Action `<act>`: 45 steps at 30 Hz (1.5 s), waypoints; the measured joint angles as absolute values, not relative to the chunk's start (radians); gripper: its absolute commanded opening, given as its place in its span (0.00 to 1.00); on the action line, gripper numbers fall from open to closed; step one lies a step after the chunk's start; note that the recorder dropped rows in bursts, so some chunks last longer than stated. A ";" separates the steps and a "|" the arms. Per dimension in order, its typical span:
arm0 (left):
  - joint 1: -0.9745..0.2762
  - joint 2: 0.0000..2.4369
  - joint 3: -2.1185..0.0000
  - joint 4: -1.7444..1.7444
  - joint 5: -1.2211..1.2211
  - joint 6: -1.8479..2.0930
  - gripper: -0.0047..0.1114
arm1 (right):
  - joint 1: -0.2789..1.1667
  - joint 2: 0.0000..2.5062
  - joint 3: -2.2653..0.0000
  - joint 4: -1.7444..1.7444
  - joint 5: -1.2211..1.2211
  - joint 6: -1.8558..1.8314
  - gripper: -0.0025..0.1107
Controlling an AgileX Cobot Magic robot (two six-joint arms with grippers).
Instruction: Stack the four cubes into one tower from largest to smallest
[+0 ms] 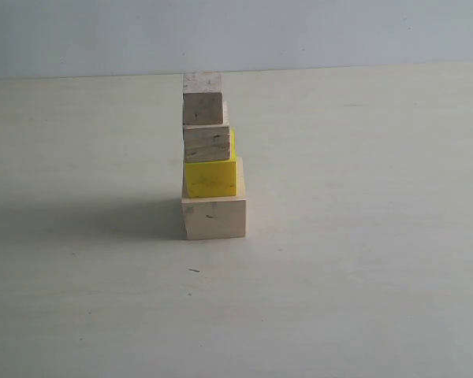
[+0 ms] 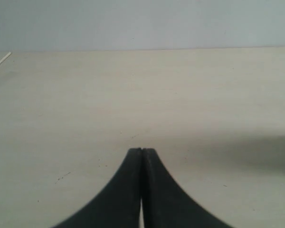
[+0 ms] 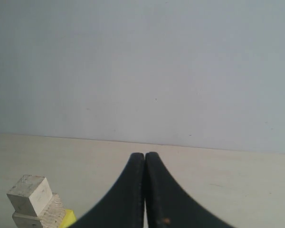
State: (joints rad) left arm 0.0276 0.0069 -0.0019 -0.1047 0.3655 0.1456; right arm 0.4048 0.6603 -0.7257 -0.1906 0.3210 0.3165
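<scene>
Tower (image 1: pixel 213 157) is standing complete near the middle of the table (image 1: pixel 363 276), with both arms well apart from it.
The cubes are sitting in order: largest pale cube (image 1: pixel 214 218), yellow cube (image 1: pixel 211 177), grained cube (image 1: pixel 206 143), smallest cube (image 1: pixel 202 99) on top, each crowding the left edge rather than centred. Left gripper (image 2: pixel 141 151) and right gripper (image 3: pixel 145 155) are showing jaws pressed together, empty. Judgement: any retreat should be heading away from the column, slowly, without jolting the table.

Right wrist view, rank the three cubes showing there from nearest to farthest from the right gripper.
1. Smallest cube, tower top.
2. Grained wood cube, just beneath.
3. Yellow cube, lowest, only a corner showing.
</scene>
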 measured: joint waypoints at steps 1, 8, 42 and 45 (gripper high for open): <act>0.028 0.007 -0.002 -0.105 0.366 0.148 0.04 | 0.405 0.660 -0.726 -0.191 0.321 0.316 0.02; 0.067 0.007 -0.002 -0.105 0.366 0.148 0.04 | 0.405 0.660 -0.726 -0.191 0.321 0.316 0.02; 0.078 0.007 -0.002 -0.112 0.366 0.148 0.04 | 0.405 0.660 -0.726 -0.191 0.321 0.316 0.02; 0.078 0.007 -0.002 -0.112 0.366 0.148 0.04 | 0.405 0.660 -0.726 -0.191 0.321 0.316 0.02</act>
State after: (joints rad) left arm 0.0775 0.0069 -0.0019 -0.1116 0.3655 0.1480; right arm 0.4048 0.6603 -0.7257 -0.1906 0.3210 0.3165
